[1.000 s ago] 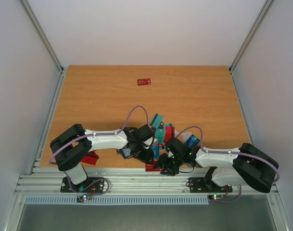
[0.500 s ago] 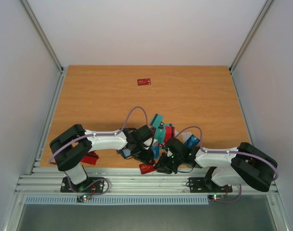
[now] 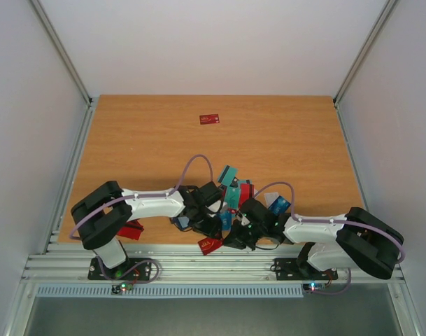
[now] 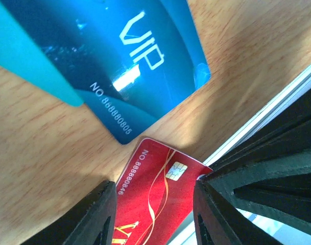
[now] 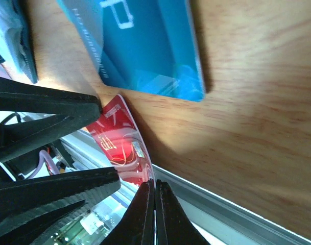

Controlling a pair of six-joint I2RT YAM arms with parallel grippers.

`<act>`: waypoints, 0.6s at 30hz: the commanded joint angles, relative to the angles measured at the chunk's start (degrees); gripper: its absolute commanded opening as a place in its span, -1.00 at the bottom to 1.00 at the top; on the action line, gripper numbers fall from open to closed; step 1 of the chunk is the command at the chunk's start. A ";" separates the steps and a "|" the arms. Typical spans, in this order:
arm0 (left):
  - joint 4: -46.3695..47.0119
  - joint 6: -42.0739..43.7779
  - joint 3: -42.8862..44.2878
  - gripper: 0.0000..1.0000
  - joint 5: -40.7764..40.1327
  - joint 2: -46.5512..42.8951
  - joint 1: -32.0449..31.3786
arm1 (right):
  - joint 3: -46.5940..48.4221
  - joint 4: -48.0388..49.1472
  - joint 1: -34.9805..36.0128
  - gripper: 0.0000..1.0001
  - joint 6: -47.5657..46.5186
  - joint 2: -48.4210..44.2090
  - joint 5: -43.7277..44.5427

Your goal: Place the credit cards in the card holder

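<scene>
Jutting past the near edge of the table [image 3: 143, 140], a red card [image 5: 119, 143] with a gold chip hangs partly over the metal rail [image 5: 226, 217]. The right gripper [image 5: 154, 196] has its fingers pressed together on that card's edge, close by the chip. The left gripper [image 4: 154, 189] stands with its fingers apart, one on either side of the same red card, and nothing shows clamped between them.

Just beside the red card, on the wood, lies a blue card [image 4: 140, 66] marked VIP, and a teal card [image 4: 27, 66] overlaps one side of it. From above, more cards [image 3: 235, 190] in teal, red and blue form a loose heap between the two wrists. Another blue card [image 3: 278, 204] lies by the right arm and another red card [image 3: 131, 229] peeks out beneath the left arm. A lone red card [image 3: 209, 119] sits well apart toward the far end of the table.

The card holder [image 3: 180, 222] — dark navy — lies on the wood just to the left of the left gripper. Whether it is open or folded cannot be told from above.
</scene>
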 commanded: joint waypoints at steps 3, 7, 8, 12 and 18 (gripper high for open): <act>-6.78 -0.34 3.32 -0.13 -2.91 -3.70 1.00 | 3.32 -3.10 -0.25 -0.98 -2.42 0.13 2.09; -10.76 0.80 5.19 -0.11 -3.56 -6.78 2.68 | 6.62 -7.76 -0.40 -0.98 -6.28 -0.46 1.05; -12.02 1.28 5.87 -0.10 -3.78 -7.49 3.30 | 7.74 -9.27 -0.55 -0.98 -7.58 -0.97 0.79; -16.69 4.34 8.11 -0.06 -4.20 -11.15 6.10 | 12.80 -17.69 -1.47 -0.98 -14.44 -3.94 -0.31; -21.44 7.94 10.88 -0.04 -1.96 -17.46 12.66 | 18.44 -27.35 -5.87 -0.98 -21.83 -8.40 -3.39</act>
